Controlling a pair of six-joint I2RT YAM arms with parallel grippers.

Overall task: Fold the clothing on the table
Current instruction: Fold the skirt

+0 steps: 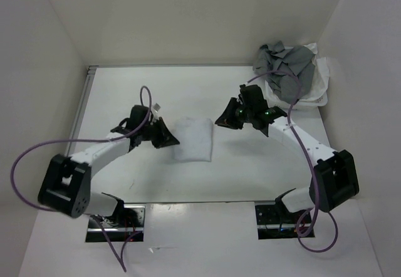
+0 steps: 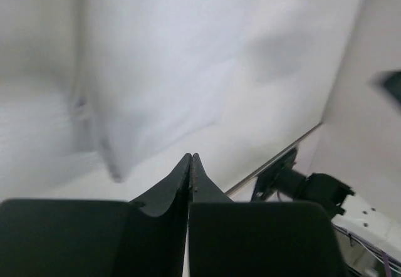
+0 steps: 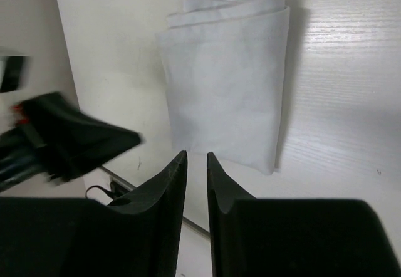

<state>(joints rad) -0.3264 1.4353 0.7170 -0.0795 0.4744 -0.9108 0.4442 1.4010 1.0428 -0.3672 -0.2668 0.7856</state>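
White clothing folded to rectangle, flat mid-desk. Left gripper just beside its 9 o'clock edge, clamped together, empty. Right gripper near its 2 o'clock corner, slightly parted, holding nothing.

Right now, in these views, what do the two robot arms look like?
The left arm and right arm have white tubular links and chunky black joint housings. The left gripper and right gripper are black, each with two tapered fingers. A thin purple cable loops along each arm. Small green lights glow near the right wrist.
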